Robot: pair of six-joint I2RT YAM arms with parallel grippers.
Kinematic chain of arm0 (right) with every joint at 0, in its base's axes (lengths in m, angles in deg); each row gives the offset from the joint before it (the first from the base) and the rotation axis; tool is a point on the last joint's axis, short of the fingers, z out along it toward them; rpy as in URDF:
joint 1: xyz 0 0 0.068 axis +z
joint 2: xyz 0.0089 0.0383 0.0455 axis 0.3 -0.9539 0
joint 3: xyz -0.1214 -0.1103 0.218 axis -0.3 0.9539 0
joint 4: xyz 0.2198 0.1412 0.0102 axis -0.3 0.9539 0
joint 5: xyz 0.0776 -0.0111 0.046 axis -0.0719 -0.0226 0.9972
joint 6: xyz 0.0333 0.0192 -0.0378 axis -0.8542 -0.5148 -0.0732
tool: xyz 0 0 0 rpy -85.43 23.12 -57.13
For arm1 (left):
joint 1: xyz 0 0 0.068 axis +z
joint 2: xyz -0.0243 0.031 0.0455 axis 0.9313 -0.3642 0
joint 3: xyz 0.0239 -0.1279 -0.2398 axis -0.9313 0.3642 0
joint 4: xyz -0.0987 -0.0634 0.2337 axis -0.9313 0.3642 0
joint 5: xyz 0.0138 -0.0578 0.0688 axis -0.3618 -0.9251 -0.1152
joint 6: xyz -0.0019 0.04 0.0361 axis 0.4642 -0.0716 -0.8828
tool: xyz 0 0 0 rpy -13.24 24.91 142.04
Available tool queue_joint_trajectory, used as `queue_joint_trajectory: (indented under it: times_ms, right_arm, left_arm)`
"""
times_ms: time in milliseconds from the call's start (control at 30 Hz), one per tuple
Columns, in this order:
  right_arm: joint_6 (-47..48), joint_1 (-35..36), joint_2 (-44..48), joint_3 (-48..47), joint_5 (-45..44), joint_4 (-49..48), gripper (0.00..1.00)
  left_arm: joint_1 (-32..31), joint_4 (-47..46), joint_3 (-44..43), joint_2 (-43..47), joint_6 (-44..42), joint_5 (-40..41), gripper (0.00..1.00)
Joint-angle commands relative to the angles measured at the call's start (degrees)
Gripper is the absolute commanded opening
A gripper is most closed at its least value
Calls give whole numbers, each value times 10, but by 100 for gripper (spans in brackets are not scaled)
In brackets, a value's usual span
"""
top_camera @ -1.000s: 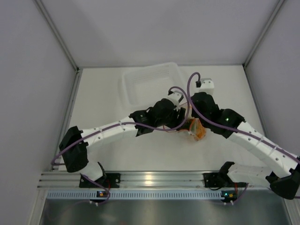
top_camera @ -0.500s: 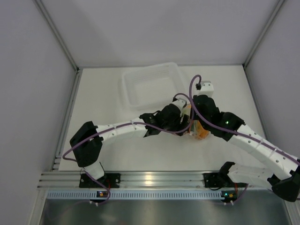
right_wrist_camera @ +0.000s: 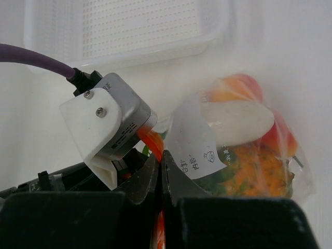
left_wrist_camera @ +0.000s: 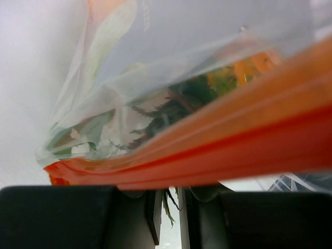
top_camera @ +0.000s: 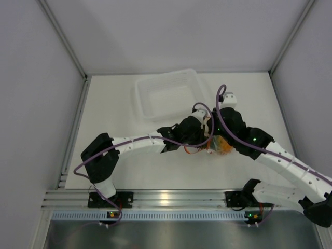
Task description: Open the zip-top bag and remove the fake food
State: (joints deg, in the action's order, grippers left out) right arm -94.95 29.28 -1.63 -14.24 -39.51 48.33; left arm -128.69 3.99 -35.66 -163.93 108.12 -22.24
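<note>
As left fingers (left_wrist_camera: 129,218) reach into one zip-top bag (right_wrist_camera: 199,140) that right fingers pinch, four toys (right_wrist_camera: 241,120) show.

Items on the bench (top_camera: 114,166): two arms, the left arm (top_camera: 132,143) and right arm (top_camera: 282,160). Two hands, the left hand (left_wrist_camera: 168,215) and right hand (right_wrist_camera: 161,174). One zip-top bag (right_wrist_camera: 249,150) bearing one white label (right_wrist_camera: 194,150). One clear tray (right_wrist_camera: 129,49). Four pieces of fake food can be told apart: white vegetable (right_wrist_camera: 238,119), orange pineapple (right_wrist_camera: 257,174), peach fruit (right_wrist_camera: 231,87), red fruit (right_wrist_camera: 284,137).

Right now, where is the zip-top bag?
In the top view, the zip-top bag sits right of centre, held by the right pincer as the left pincer reaches into it, just nearer the bases than the clear tray.
</note>
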Motion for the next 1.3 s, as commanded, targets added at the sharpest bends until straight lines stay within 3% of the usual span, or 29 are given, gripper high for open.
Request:
queue_joint_trajectory:
  times_ms: [0, 67, 133, 633, 1267]
  right_arm:
    - [-7, 5, 24, -5, 8, -54, 0]
    - [-3, 5, 25, -5, 0, -52, 0]
    - [3, 2, 22, -6, -4, -52, 0]
    - [76, -7, -53, 12, -79, -33, 0]
    - [67, -7, -129, 9, -138, -6, 0]
  left_arm:
    - [-2, -31, -1, -15, 12, -14, 19]
    - [-2, -30, 3, -15, 11, -19, 14]
    - [-2, -30, 5, -13, 9, -19, 0]
    - [-2, -19, 14, 80, -10, -25, 0]
    - [-1, 30, 20, 173, -26, 34, 0]
